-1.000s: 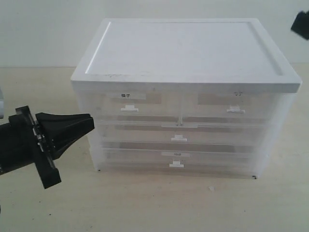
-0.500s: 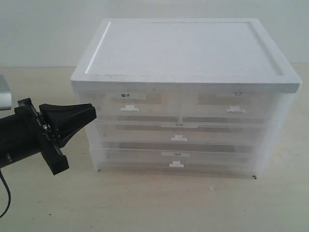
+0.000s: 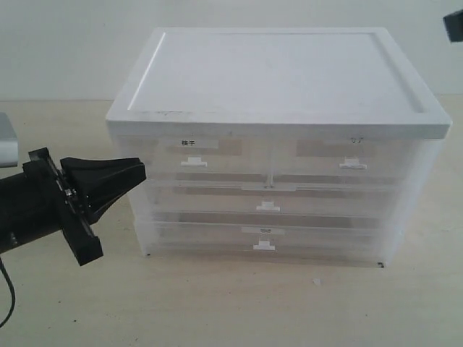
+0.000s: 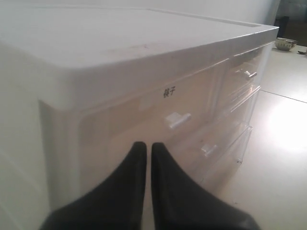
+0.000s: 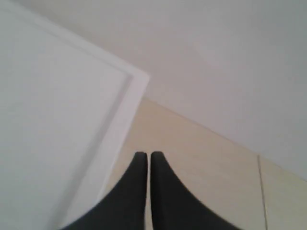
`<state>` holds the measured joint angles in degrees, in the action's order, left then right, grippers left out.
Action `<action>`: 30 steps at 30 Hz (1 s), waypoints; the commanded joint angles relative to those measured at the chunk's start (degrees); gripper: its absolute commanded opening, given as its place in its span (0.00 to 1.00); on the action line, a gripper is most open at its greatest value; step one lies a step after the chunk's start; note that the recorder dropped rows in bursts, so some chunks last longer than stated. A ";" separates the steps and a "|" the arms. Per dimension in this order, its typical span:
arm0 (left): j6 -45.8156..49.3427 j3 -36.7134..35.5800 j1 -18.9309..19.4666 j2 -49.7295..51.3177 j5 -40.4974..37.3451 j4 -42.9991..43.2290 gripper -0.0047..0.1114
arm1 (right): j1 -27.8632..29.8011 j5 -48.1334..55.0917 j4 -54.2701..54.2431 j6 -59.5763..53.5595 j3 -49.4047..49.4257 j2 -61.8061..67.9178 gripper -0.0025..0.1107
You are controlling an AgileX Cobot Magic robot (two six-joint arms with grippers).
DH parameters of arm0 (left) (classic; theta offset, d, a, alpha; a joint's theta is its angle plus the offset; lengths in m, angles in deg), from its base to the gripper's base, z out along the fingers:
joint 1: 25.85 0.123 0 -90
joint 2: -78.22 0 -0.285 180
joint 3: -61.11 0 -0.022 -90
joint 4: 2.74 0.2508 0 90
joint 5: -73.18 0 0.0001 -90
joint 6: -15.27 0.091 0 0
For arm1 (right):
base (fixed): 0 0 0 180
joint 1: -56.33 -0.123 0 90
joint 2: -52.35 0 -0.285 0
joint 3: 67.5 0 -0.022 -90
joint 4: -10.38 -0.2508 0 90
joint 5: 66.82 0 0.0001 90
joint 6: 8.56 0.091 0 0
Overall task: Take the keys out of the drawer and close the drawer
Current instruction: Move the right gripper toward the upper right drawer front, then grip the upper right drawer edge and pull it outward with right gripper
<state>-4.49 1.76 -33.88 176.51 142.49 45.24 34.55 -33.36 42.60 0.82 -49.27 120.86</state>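
Observation:
The drawer is the upper right half-width one of the white cabinet, with a small white tab handle and a faint grey label; it is closed. The left wrist view shows its handle end of the drawer too. The keys are hidden; no keys show through any front. My left gripper is shut and empty, its tip beside the cabinet's left front corner, level with the top drawer row. In its own view the left gripper points at the bold-labelled drawer. My right gripper is shut and empty, high over the cabinet's top corner.
Two full-width translucent drawers sit below the top row. Only a dark corner of the right arm shows at the exterior view's upper right. A small bowl stands on the table beyond the cabinet. Pale tabletop lies in front.
My left gripper rose a little and edged toward the cabinet's left corner, still shut. The right arm's dark tip came back into view at the frame's upper right edge.

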 commanded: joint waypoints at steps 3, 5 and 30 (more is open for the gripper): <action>-0.32 0.23 -0.49 0.29 0.65 0.91 0.08 | -16.18 9.99 -8.15 -16.46 -2.71 -0.57 0.11; -0.32 0.23 -0.49 0.29 0.65 0.91 0.08 | -22.59 10.25 -9.02 -23.33 0.77 0.48 0.29; -1.20 0.23 -0.49 0.29 0.65 2.16 0.08 | -29.57 7.87 22.77 -11.41 17.15 11.29 0.36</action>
<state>-5.12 1.76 -33.88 176.51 142.49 46.97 4.93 -25.62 63.66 -10.95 -32.64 132.16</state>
